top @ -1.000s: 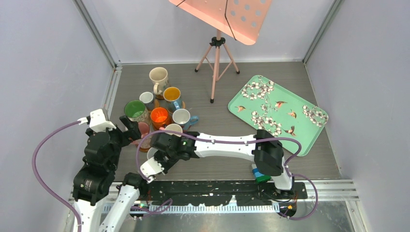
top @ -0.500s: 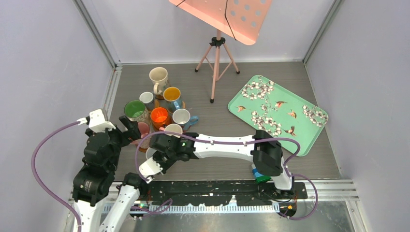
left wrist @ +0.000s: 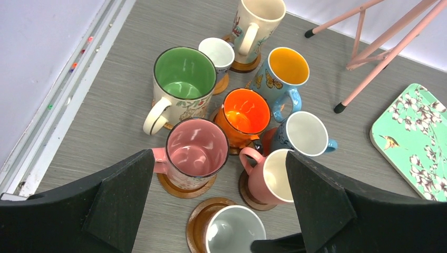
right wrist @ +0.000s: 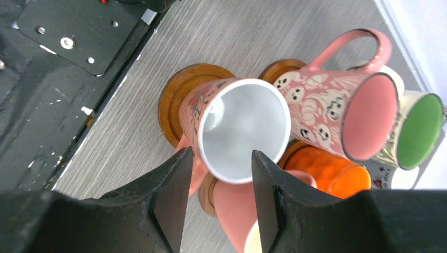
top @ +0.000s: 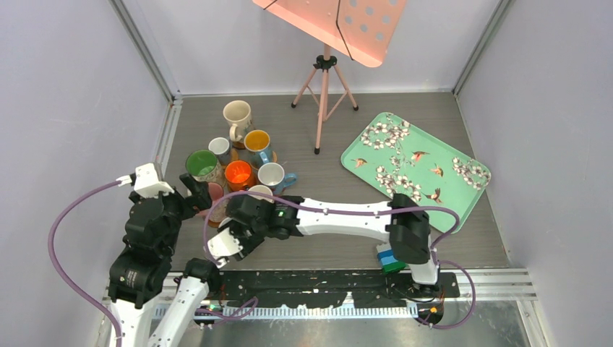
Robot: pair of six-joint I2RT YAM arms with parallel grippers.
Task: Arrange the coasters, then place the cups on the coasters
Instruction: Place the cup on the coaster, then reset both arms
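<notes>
Several cups stand bunched on brown coasters at the left of the table. The nearest cup, pink outside and white inside, sits upright on a coaster. My right gripper hovers over its near rim, jaws open and apart from the wall. In the left wrist view that cup and its coaster lie at the bottom. The pink cup, the orange cup and the green-lined cup stand beyond it. My left gripper is wide open above them, holding nothing.
A mint floral tray lies at the right. A pink music stand's tripod stands behind the middle of the table. The left wall rail runs close beside the cups. A blue block sits by the right arm's base.
My right gripper's jaws have spread apart and let go of the white-lined cup, which stays on its coaster. The left arm has not moved.
</notes>
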